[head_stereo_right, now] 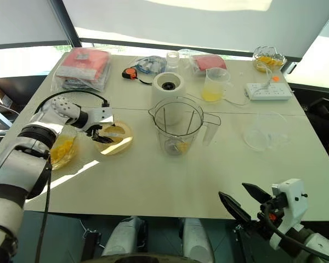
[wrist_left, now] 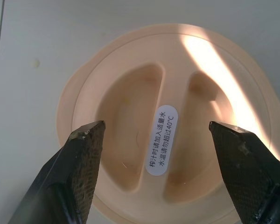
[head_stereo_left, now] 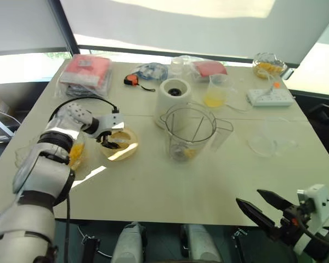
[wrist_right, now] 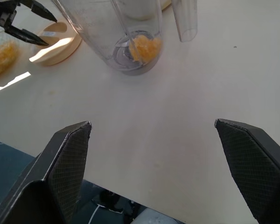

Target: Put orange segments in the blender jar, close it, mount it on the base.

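Observation:
The clear blender jar (head_stereo_left: 189,130) stands uncovered at mid-table, a few orange segments (wrist_right: 146,48) lying at its bottom by the blade. Just behind it is the white base (head_stereo_left: 172,97) with its dark socket. Left of the jar a flat cream lid (wrist_left: 130,140) lies on the table. My left gripper (wrist_left: 156,125) hangs open just above this lid, one finger on each side of its raised middle, holding nothing. My right gripper (head_stereo_left: 248,197) is open and empty, low over the table's near right edge and pointing toward the jar.
A glass bowl of orange segments (head_stereo_left: 77,153) sits under my left forearm. Behind the jar stand a cup with yellow juice (head_stereo_left: 215,92) and a power strip (head_stereo_left: 270,97). An empty glass bowl (head_stereo_left: 268,143) lies right of the jar. Red packets (head_stereo_left: 86,74) sit at the back left.

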Tool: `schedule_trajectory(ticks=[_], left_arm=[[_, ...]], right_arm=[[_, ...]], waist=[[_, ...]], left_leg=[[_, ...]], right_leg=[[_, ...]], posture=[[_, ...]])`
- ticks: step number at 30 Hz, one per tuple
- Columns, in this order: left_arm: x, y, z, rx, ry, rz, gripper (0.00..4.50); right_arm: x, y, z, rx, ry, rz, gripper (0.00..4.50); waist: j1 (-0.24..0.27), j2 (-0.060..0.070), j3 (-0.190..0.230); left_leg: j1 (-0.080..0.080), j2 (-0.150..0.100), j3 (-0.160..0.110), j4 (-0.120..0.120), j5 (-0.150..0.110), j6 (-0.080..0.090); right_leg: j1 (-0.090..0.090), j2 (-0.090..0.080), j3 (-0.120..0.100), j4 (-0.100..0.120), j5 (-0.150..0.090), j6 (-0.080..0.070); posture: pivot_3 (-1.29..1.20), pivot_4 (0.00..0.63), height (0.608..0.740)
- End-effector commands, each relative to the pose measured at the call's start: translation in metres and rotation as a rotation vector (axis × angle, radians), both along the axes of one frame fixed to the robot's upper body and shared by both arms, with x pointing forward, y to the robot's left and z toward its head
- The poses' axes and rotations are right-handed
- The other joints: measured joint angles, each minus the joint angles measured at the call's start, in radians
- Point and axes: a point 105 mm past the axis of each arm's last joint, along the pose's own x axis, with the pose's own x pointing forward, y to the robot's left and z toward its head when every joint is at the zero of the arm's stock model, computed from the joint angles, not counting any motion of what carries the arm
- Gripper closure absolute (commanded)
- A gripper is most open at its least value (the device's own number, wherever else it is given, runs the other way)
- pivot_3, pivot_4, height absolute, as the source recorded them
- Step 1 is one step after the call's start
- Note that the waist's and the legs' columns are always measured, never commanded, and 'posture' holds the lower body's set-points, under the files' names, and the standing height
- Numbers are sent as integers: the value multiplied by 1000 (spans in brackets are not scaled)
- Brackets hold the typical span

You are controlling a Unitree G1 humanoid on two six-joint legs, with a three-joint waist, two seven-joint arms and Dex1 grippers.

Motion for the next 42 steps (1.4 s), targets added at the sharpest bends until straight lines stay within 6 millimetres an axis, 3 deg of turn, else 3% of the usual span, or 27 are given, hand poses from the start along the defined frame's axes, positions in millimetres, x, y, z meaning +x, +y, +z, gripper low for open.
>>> schedule_trajectory(ticks=[1,8,11,16,17,25,27,31,34,35,37,40,42], left_arm=[[3,2,1,75,-4,-4,788],[4,1,-18,152,20,29,788],[4,-1,-23,156,12,32,1613],[3,1,-22,145,19,37,4015],[3,2,-22,141,18,41,4272],[8,0,-8,89,-32,43,4271],[14,-6,11,43,-66,29,4271],[28,-15,72,-16,-172,25,4271],[34,-28,139,-63,-303,-19,4271],[34,-36,172,-81,-390,-46,4271],[28,-53,218,-120,-478,-95,4271],[11,-79,252,-202,-451,-209,4271],[-14,-112,272,-269,-384,-396,4271]], right_arm=[[5,8,9,-4,-49,6,29],[15,9,10,8,-78,-28,29],[18,7,7,-14,-75,-25,0],[26,6,8,-24,-86,-15,0],[28,7,7,-26,-87,-10,0],[43,9,2,-26,-94,21,0],[46,8,-1,-25,-92,24,0],[50,3,-4,-23,-92,23,0],[50,-6,-4,-29,-89,24,0],[51,-12,-5,-40,-88,19,0],[52,-19,-5,-51,-92,10,0],[56,-20,-5,-52,-107,7,0],[60,-17,-4,-40,-129,4,0]], waist=[[1,0,0],[4,1,-3],[5,3,-5],[5,7,-10],[5,7,-10],[5,7,-10],[5,6,-10],[7,0,-7],[6,-1,-6],[7,-1,-6],[7,-1,-6],[6,0,-7],[6,0,-7]], left_leg=[[0,0,0,0,0,0],[2,0,-1,0,0,1],[3,0,-1,0,0,1],[3,0,-1,1,0,1],[4,0,-1,1,0,1],[3,0,-2,1,0,1],[3,0,-2,1,0,1],[-2,0,-3,2,0,1],[-16,0,-7,9,-1,2],[-19,0,-7,12,-2,4],[-22,0,-7,15,-4,7],[-23,-2,-6,16,-5,9],[-22,-3,-6,16,-5,9]], right_leg=[[0,0,0,0,0,0],[3,0,-1,0,0,0],[3,0,-1,0,0,0],[4,0,-1,1,0,0],[4,0,-1,1,0,0],[4,0,-1,1,0,0],[4,0,-1,1,0,0],[0,1,-3,1,0,0],[-9,2,-5,2,1,0],[-11,2,-5,2,1,0],[-11,1,-5,1,1,1],[-10,0,-5,-1,0,1],[-10,-1,-5,-1,0,2]], posture=[[0,150,740],[0,150,740],[0,150,740],[0,150,740],[0,150,740],[0,150,740],[0,150,740],[0,150,740],[0,150,740],[0,150,740],[0,150,740],[0,150,740],[0,150,740]])
